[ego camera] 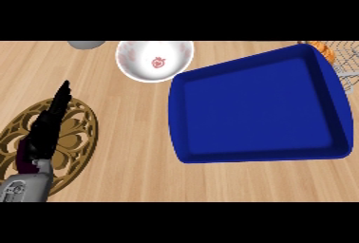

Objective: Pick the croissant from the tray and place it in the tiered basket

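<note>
A blue tray (210, 128) lies on the wooden counter at the centre right, and nothing shows inside it. At the top right corner stands the wire tiered basket (345, 61), cut off by the view's edge. An orange-brown piece, probably the croissant (321, 49), shows at the basket's left side, just beyond the tray's far corner. My left hand (48, 126) rests at the lower left with straight fingers pointing up, open and holding nothing. My right hand does not show.
A white bowl (154, 59) with a red strawberry print sits at the top centre. Beside it at the top left is part of a grey object (86, 44). A round brown-and-gold trivet (73, 137) lies under my left hand.
</note>
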`<state>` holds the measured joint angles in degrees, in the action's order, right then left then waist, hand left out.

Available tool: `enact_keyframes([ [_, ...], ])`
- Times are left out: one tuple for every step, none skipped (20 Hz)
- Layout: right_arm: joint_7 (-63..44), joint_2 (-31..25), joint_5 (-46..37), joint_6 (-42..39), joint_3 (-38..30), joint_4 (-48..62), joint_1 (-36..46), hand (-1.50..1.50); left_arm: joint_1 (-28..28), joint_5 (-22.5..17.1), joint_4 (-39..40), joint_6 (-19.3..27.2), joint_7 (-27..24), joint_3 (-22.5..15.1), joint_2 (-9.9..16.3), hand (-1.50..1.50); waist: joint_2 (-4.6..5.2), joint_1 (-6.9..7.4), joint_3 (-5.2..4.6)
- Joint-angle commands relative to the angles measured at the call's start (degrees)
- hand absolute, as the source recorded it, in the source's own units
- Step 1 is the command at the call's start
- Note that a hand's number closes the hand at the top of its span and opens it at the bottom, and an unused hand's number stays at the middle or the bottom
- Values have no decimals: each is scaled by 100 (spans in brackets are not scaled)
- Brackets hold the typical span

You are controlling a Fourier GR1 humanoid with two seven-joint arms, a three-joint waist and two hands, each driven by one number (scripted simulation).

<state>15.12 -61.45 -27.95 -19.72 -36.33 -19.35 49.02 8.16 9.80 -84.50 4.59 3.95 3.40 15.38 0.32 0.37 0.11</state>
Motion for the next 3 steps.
enact_keyframes([
  [662,-475,297,-319,-351,383,-578,-150,-18,-22,-259,-46,210,44,48,0,6,33,8],
  [860,-678,341,-583,-397,458,-585,-150,9,19,106,-75,-95,13,24,0,30,26,11],
  [782,-751,447,-754,-487,551,-585,-150,174,105,73,42,-22,-85,-109,0,22,8,9],
])
